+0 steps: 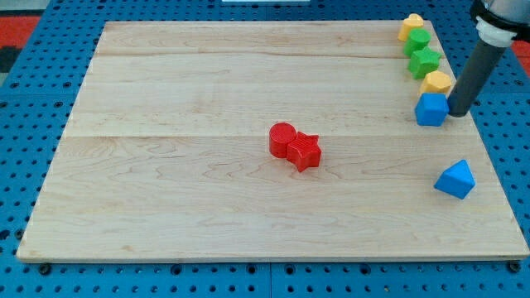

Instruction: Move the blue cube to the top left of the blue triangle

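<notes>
Surface: a pale wooden board (207,91) lies on a blue perforated table (25,124); most of the board is bare.

Tool: my tip (457,112) is the lower end of a dark rod. It has nothing to open or close and it holds nothing; it can only push, and it stands at the board's right edge.

Task's thing: the blue cube (431,108) sits just to the view's left of my tip, so close that the two seem to touch, though I cannot be sure of contact.

Goal marker: the blue triangle (455,179) lies below my tip, toward the view's bottom, well apart from the cube.

Key relation: the cube is on the left side of my tip, so a push toward the view's left would carry it inward. In my judgement it needs mainly this leftward travel to stand at the top left of the triangle.

Other blocks near the tool: a yellow block (436,82) just above the cube, then a green star-like block (426,61), a green block (417,40) and another yellow block (411,25) further up.

Far from the tool: a red cylinder (282,137) touching a red star-like block (305,151), well to the left.
</notes>
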`<move>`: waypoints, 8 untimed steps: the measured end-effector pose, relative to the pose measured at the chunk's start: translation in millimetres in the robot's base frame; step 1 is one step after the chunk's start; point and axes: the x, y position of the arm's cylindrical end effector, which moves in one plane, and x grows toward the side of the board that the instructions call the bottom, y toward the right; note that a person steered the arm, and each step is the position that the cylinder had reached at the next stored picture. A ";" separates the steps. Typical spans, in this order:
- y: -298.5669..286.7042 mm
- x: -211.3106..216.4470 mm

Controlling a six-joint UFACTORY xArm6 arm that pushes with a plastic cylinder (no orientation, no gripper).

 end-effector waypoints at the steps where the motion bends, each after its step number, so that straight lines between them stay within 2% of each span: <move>1: -0.4 -17.6; 2: -14.0 -19.4; 5: -35.6 69.2; 6: -32.7 68.2; 7: 0.0 63.3; 8: 39.2 77.1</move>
